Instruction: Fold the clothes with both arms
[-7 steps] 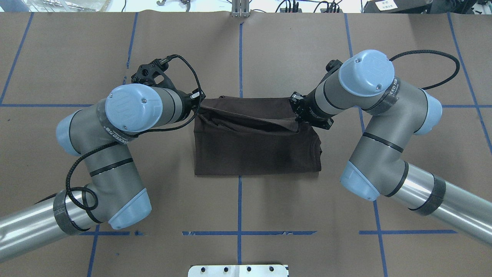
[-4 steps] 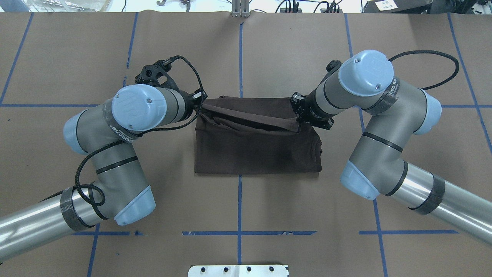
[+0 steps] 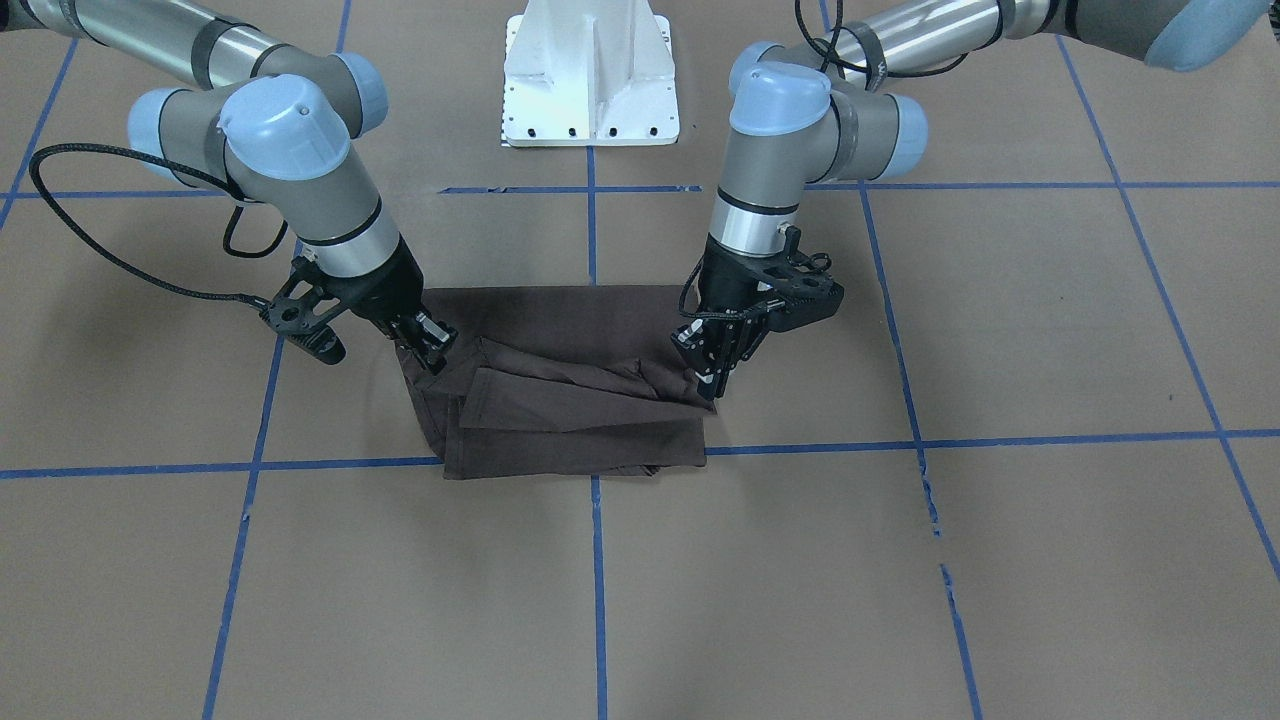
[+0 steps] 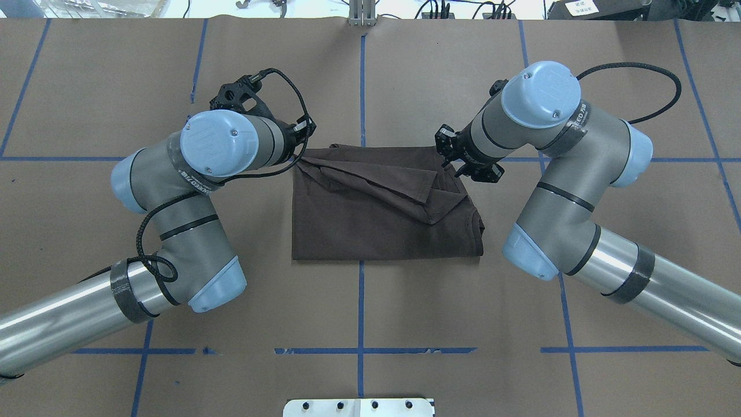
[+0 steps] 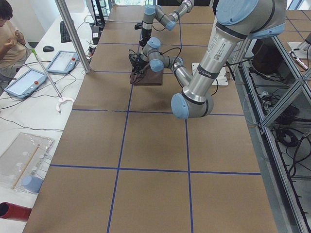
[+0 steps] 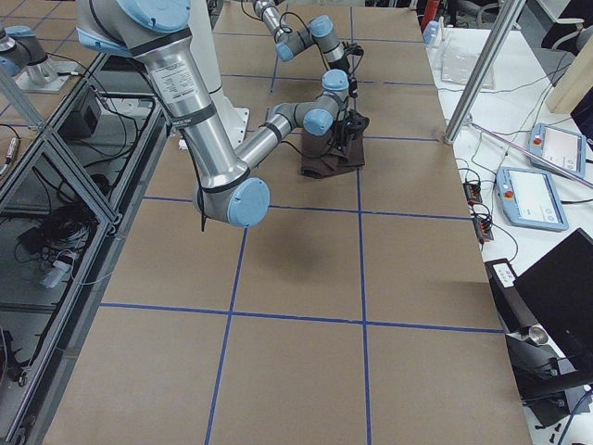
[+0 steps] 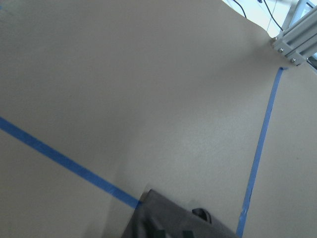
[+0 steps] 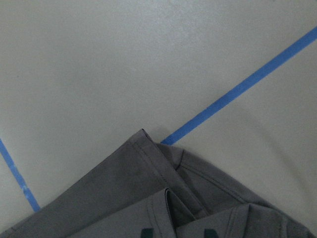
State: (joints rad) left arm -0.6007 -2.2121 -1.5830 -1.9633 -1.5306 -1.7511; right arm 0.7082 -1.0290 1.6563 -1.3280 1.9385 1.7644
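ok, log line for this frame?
T-shirt partly folded | left fingers at far corner | right fingers at other far corner | grip unclear

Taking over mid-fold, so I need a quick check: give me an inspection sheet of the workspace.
Surface: brown paper table with a blue tape grid, lying flat.
Job's things: dark brown T-shirt, folded at centre, top layer rumpled.
Clutter: nothing seen.
End effectors: left end effector and right end effector at the shirt's opposite side edges; grip cannot be told.
Cables: left black cable passes close to the shirt; right black cable loops clear.
Surroundings: white pedestal base; person seated at a side bench with tablets.
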